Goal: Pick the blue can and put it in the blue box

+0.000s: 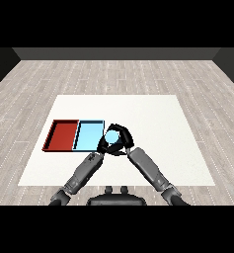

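Note:
The blue can (112, 137) shows its light blue top just past the right edge of the light blue tray (88, 136). My right hand (126, 137) comes in from the lower right and curls round the can, wrapping its far and right sides. My left hand (103, 146) sits close against the can's left side, over the tray's near right corner. The two black hands merge there, so the left hand's pose is hidden. I cannot tell whether the can rests on the table or hangs above it.
A red tray (61, 135) lies directly left of the light blue one, sharing a wall. Both trays sit on the left part of the white table (153, 123), which stretches wide to the right and far side. Grey wooden floor surrounds the table.

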Tool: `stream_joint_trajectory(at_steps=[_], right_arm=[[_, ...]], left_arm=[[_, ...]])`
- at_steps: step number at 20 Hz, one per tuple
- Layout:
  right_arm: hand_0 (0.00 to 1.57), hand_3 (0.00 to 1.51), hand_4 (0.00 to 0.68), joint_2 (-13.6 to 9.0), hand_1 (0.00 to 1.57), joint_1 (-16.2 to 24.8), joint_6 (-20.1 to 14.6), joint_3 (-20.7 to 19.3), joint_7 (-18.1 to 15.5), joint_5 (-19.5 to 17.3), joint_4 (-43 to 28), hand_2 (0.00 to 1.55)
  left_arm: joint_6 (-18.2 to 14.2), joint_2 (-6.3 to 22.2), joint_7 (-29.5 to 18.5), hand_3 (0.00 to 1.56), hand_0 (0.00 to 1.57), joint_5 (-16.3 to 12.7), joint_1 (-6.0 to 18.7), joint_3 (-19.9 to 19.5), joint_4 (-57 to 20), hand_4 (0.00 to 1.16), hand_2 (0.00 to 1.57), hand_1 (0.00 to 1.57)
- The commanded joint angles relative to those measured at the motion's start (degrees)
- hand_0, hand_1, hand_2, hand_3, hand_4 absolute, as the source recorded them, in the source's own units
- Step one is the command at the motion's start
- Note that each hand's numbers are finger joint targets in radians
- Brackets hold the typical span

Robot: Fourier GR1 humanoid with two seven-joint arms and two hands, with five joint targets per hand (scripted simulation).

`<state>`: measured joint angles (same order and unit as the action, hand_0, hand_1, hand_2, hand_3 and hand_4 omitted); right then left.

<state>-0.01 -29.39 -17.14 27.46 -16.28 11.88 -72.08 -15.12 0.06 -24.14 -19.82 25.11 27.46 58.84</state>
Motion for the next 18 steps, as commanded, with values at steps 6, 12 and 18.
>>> stream_joint_trajectory(at_steps=[6,12,18], right_arm=[[1.42,1.39,0.604,0.0,1.42,-5.1,-4.0,6.4,-1.8,5.1,3.5,1.44],[1.45,1.40,0.599,0.0,1.45,-3.4,-3.1,7.5,-3.1,3.3,3.4,1.46],[1.44,1.40,0.611,-0.1,1.44,-3.2,-2.8,9.6,-7.8,8.1,7.3,1.45]], left_arm=[[-11.5,2.1,5.2,0.29,0.41,9.1,1.8,3.0,0.3,0.57,0.56,0.41],[-15.3,1.5,7.6,0.00,0.21,18.0,7.0,7.0,-5.8,0.30,0.30,0.21],[-17.1,0.1,3.8,0.90,1.01,7.3,3.1,4.2,1.0,0.70,1.04,1.01]])
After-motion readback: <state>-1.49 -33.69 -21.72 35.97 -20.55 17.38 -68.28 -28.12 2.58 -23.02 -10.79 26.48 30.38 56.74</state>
